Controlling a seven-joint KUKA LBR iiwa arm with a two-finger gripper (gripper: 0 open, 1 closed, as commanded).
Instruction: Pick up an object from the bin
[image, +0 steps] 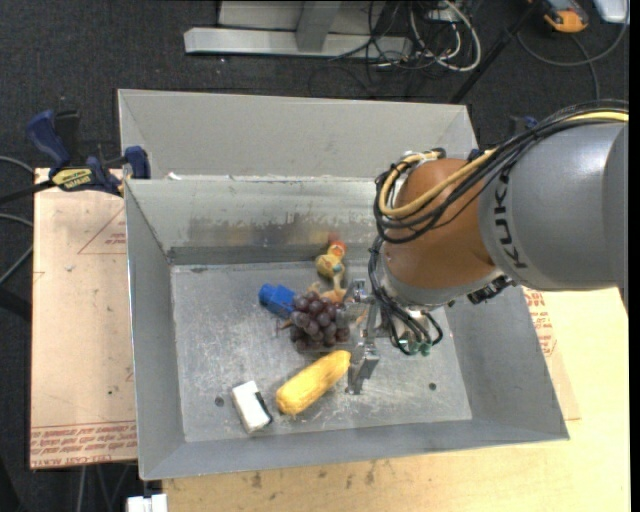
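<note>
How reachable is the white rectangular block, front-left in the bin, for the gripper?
Probably yes: the white rectangular block lies uncovered. The yellow corn cob sits between it and the gripper, so a path over it seems needed.

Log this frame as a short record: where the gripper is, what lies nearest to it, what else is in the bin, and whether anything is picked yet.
gripper: low in the bin, right of centre
nearest: yellow corn, its right end by the gripper; dark grapes just to the gripper's left
others: blue piece left of the grapes; small yellow toy near the back wall; white block front left
picked: cannot tell; all items lie on the floor
</note>
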